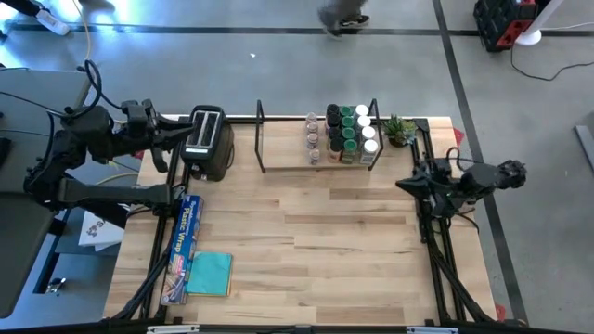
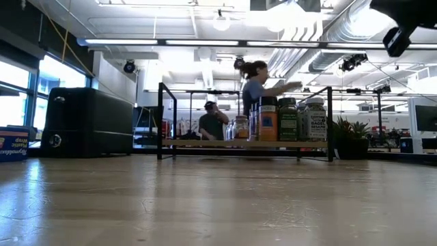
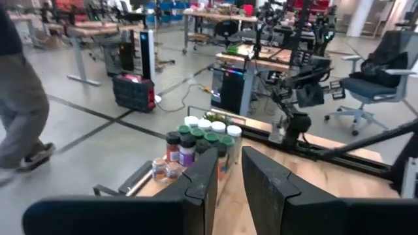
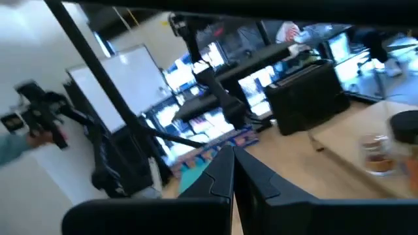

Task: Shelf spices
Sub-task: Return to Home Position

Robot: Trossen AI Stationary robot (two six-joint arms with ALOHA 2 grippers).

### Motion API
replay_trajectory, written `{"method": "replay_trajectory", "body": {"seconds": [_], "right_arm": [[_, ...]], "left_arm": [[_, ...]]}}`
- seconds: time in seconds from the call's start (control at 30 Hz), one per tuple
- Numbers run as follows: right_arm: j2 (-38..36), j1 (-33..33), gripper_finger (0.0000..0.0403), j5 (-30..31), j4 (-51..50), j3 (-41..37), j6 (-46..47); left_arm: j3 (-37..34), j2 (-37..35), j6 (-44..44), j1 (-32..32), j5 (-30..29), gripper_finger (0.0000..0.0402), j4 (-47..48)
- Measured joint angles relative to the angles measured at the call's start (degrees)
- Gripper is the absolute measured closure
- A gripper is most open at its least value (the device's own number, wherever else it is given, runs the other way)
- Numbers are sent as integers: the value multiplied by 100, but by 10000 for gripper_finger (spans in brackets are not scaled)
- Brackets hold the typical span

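Observation:
Several spices (image 1: 345,135) with green, white and dark lids stand upright, bunched on the right half of the shelf (image 1: 283,167), a light board with black wire ends at the table's far side. They also show in the low view (image 2: 287,119) and the left wrist view (image 3: 196,140). My left gripper (image 1: 178,123) hovers at the far left beside the toaster, pointing roughly level toward the jars; its fingers (image 3: 230,153) stand a narrow gap apart with nothing between them. My right gripper (image 1: 404,184) hangs over the table's right edge, shut (image 4: 233,153) and empty.
A black-and-silver toaster (image 1: 206,141) stands at the far left next to the shelf. A small potted plant (image 1: 401,128) sits at the far right. A plastic-wrap box (image 1: 184,243) and a teal pad (image 1: 209,274) lie near left. People move in the room beyond the table.

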State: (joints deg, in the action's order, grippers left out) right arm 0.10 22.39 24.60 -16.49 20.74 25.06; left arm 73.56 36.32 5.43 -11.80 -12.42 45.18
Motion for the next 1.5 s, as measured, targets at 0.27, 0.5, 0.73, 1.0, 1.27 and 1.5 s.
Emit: {"method": "replay_trajectory", "body": {"seconds": [0.27, 0.5, 0.73, 1.0, 1.27, 1.5], "right_arm": [[11, -2, 403, -650, 3383, -1812, -341], [17, -236, 403, -561, 3359, -2019, -989], [17, -998, 403, -1075, 3527, -2019, -1604], [20, -1887, 403, -2540, 2993, -2019, -1002], [20, -2341, 403, -2391, 2611, -2019, -663], [20, -2391, 403, -2375, 1910, -2019, -673]], "left_arm": [[0, -2, 244, -2, 551, 337, 145], [0, 0, 245, 1, 666, 337, 174], [0, 0, 226, 1, 677, 337, 176], [0, -1, 184, 1, 698, 337, 171], [0, -2, 199, 1, 1021, 337, 156], [0, -2, 191, 1, 1070, 337, 154]]}}
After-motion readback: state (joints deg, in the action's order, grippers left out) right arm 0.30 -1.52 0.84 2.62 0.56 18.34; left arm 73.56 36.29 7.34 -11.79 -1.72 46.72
